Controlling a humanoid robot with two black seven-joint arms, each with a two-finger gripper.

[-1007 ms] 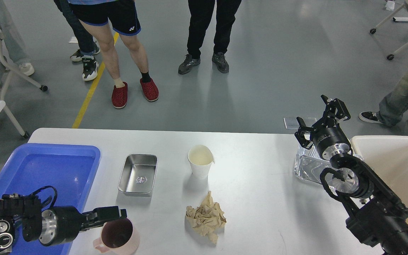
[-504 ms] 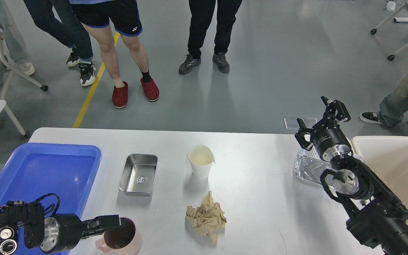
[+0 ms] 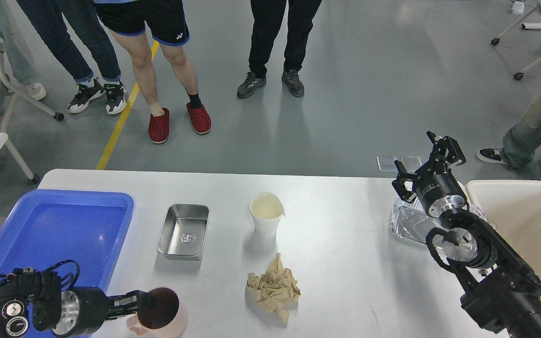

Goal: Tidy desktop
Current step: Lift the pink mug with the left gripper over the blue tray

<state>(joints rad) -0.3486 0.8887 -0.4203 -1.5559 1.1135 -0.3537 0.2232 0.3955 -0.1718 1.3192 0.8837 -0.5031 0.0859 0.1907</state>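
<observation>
The white desktop [image 3: 345, 267] carries a pink mug [image 3: 169, 315] at the front left, a small steel tin [image 3: 183, 231], a white paper cup [image 3: 266, 217] and a crumpled brown paper [image 3: 273, 287]. My left gripper [image 3: 140, 300] lies low at the mug's left rim, its tip over the rim; its fingers overlap, so their state is unclear. My right gripper [image 3: 426, 162] is open and empty, raised above a crinkled foil tray [image 3: 407, 224] at the desktop's right end.
A blue plastic tray [image 3: 64, 225] sits at the left end of the desktop. A cream bin [image 3: 529, 220] stands at the right edge. Several people stand on the floor beyond the far edge. A white chair is at far left.
My left gripper has dropped and drawn back to the mug's rim. My right gripper has stayed nearly still. The people behind have shuffled.
</observation>
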